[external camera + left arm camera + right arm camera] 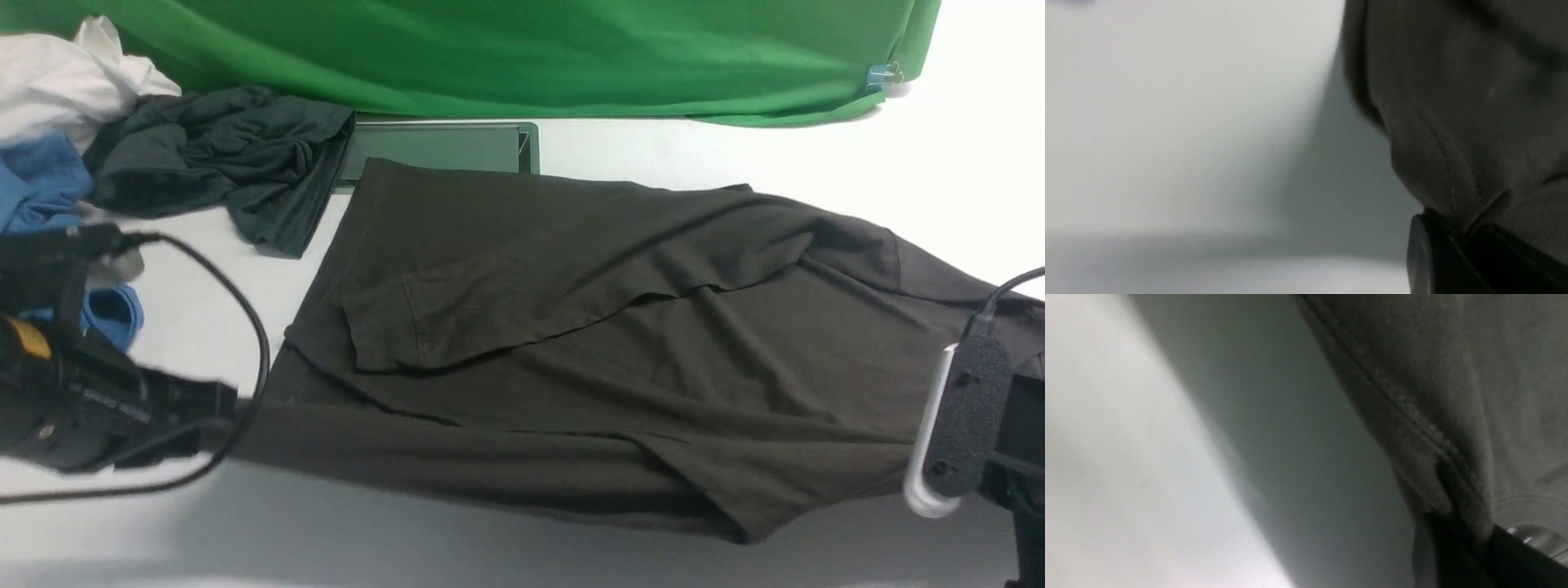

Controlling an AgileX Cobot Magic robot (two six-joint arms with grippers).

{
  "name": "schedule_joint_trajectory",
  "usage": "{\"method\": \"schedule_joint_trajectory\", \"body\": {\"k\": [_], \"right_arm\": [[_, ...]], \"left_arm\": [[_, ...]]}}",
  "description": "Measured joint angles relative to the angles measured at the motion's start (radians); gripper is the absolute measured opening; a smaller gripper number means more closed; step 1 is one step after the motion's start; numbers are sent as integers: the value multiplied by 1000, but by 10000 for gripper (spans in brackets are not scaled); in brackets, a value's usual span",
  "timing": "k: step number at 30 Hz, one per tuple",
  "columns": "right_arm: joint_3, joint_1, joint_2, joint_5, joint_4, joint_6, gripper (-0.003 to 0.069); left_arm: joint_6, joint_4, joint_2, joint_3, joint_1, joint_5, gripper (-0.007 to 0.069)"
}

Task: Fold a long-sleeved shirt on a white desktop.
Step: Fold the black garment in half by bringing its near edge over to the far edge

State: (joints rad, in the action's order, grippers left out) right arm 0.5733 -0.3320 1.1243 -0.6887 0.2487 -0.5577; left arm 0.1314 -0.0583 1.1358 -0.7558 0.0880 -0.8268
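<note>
- Clearly, we see stitched hems (1449, 183) in wrist views alone: left gripper (1457, 232) and right gripper (1461, 528) each clamp the shirt (588, 327).
- Only our front view shows it spread on the desk (571, 547), reaching the hatch (441, 147).

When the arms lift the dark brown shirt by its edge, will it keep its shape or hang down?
Probably floppy: the shirt creases softly and bunches where the jaws pinch its seam. It seems thin, so likely light. On the smooth white desktop it may slide easily.
</note>
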Motion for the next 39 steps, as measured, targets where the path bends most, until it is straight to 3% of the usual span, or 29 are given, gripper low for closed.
{"method": "schedule_joint_trajectory", "body": {"k": [8, 18, 24, 29, 31, 33, 36, 39], "right_arm": [[255, 76, 158, -123, -5, 46, 67], [745, 210, 555, -220, -40, 42, 67], [865, 221, 744, -257, -48, 74, 78], [868, 222, 803, -245, 33, 195, 280], [883, 222, 795, -243, 103, 286, 398], [899, 223, 774, -242, 138, 354, 466], [915, 226, 712, -230, 147, 420, 509], [916, 226, 650, -200, 68, 427, 505]], "left_arm": [[-45, -1, 239, -274, 0, 100, 50], [-131, -1, 765, -915, 3, 95, 50], [-131, 17, 967, -1068, 3, 72, 66], [-131, 58, 1040, -1101, 2, 124, 216], [-131, 76, 1034, -1121, 2, 122, 323], [-131, 112, 1014, -1138, 2, 101, 444], [-123, 153, 952, -1151, -1, 34, 614], [-166, 134, 890, -1153, -13, -32, 671]]}}
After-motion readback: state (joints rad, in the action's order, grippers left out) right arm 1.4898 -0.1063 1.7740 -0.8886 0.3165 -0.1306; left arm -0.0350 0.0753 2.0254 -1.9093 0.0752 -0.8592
